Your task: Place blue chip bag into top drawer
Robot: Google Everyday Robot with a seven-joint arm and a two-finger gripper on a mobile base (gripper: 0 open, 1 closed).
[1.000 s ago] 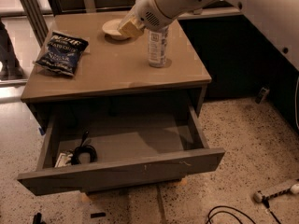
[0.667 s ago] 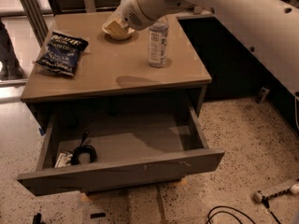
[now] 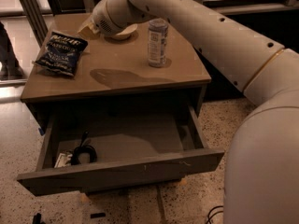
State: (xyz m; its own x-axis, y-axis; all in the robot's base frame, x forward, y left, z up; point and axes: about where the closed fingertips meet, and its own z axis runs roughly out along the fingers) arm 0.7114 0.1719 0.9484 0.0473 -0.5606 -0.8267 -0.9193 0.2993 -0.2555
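The blue chip bag [image 3: 61,52] lies flat on the left side of the tabletop [image 3: 140,73], dark navy with white lettering. The top drawer [image 3: 121,169] is pulled open below the tabletop; a coiled black cable [image 3: 83,153] lies in its left corner. My white arm reaches across from the right, and the gripper [image 3: 88,28] is just above and right of the bag, over the back of the table. It holds a pale yellow object.
A silver can [image 3: 157,42] stands upright at the middle right of the tabletop. A small pale dish [image 3: 125,31] sits behind my wrist. A person's legs [image 3: 7,55] are at the far left. Speckled floor surrounds the table.
My arm has swung left across the tabletop, from over the dish and can toward the chip bag. The bag, can and drawer have not moved.
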